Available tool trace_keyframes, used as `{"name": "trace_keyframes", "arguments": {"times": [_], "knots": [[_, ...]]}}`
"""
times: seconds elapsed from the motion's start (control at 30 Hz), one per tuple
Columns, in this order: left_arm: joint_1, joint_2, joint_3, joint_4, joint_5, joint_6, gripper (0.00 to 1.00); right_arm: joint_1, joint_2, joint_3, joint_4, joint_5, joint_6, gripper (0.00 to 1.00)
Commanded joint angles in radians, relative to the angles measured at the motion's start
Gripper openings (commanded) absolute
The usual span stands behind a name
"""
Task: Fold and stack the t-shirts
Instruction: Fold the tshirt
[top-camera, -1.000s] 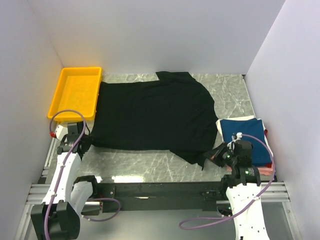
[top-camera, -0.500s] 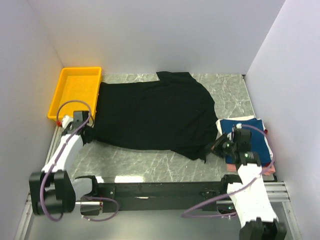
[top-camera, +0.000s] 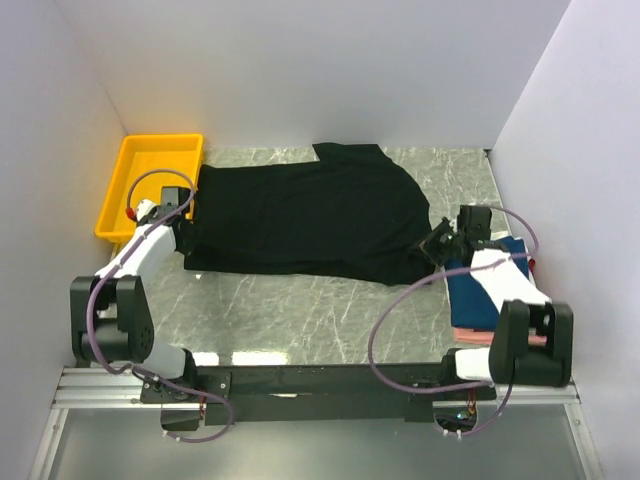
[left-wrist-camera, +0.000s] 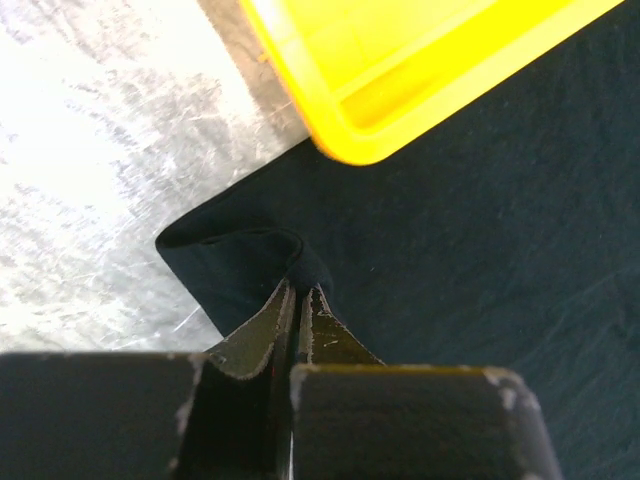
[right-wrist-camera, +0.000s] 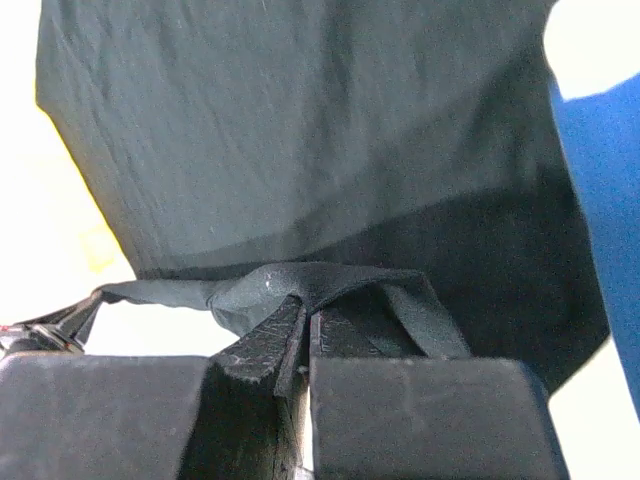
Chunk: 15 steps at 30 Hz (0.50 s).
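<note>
Dragging near hem of black t-shirt (top-camera: 310, 215) away from us: left gripper (top-camera: 184, 238) and right gripper (top-camera: 438, 243), each pinched tight on hem corner, sit farther up tabletop (top-camera: 300, 315) than second ago. We judge first fold underway; shirt body lies flat mid-tabletop.

Bright, even light (wrist glare)

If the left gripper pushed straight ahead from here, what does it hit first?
Beyond the black cloth t-shirt pinched in its jaws, the left gripper would probably meet the corner of the yellow plastic tray first; depth is unclear.
</note>
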Motion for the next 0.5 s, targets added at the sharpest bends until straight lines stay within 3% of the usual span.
{"name": "trace_keyframes", "arguments": {"times": [0.0,0.47], "knots": [[0.001,0.041,0.072,-0.016,-0.035,-0.019,0.04,0.002,0.072,0.089,0.097,-0.021,0.024,0.0],[0.004,0.12,0.115,-0.017,-0.057,-0.032,0.05,0.025,0.252,0.25,0.099,-0.029,0.061,0.0]]}}
